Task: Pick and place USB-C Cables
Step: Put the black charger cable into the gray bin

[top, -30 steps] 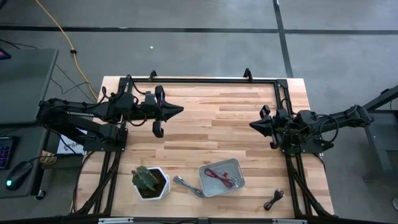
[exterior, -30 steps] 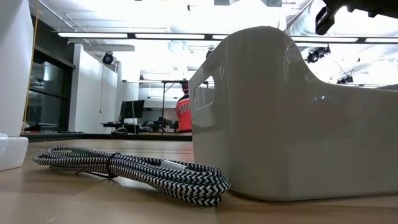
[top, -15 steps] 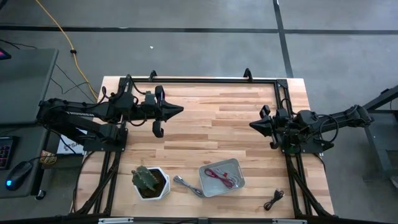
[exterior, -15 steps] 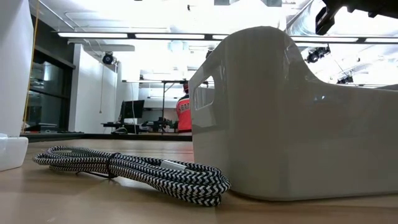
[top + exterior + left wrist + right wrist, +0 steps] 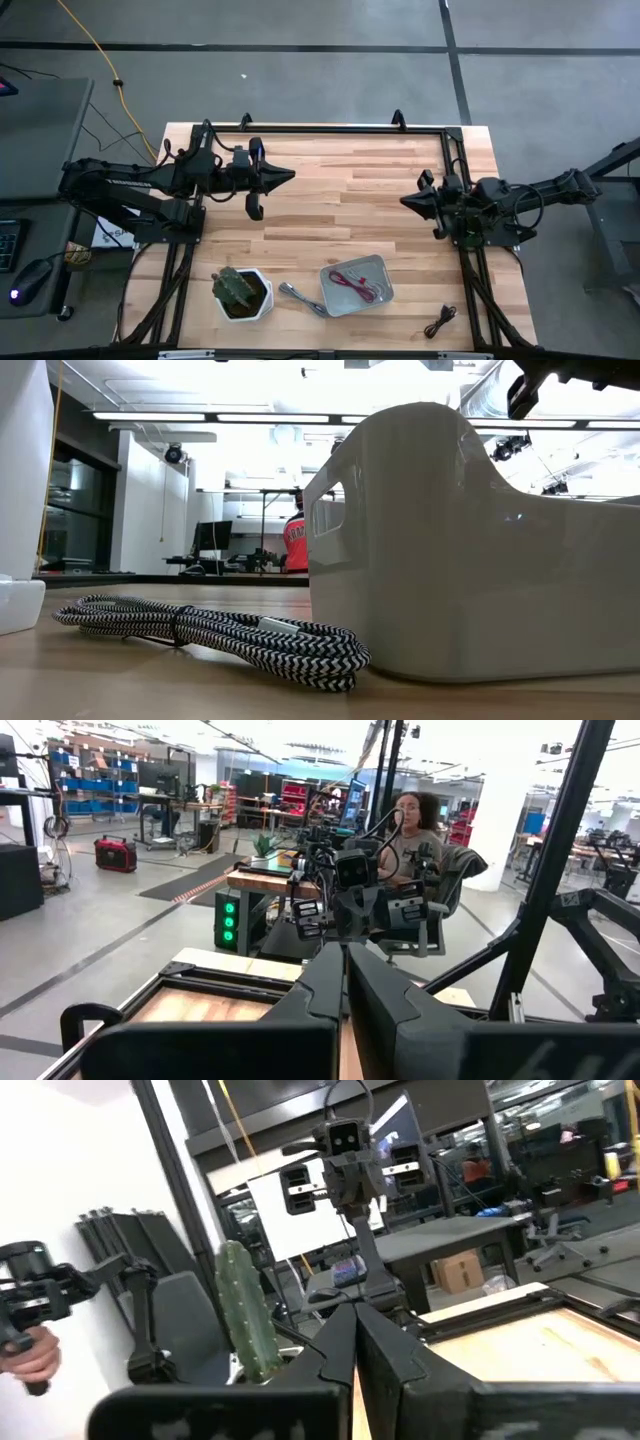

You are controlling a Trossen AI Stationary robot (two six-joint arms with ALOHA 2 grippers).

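At the table's six o'clock edge sit four USB-C cables: a maroon cable [image 5: 352,283] and a whitish-red cable [image 5: 372,291] together inside one grey bin [image 5: 377,266], a silver-grey braided cable [image 5: 302,298] on the wood just at the bin's nine o'clock, and a black cable [image 5: 440,321] alone toward five o'clock. One potted cactus [image 5: 241,292] stands at seven o'clock. Two arms wait well above them: the left gripper [image 5: 288,176] at ten o'clock and the right gripper [image 5: 405,201] at three o'clock, each with fingers pressed together and holding nothing.
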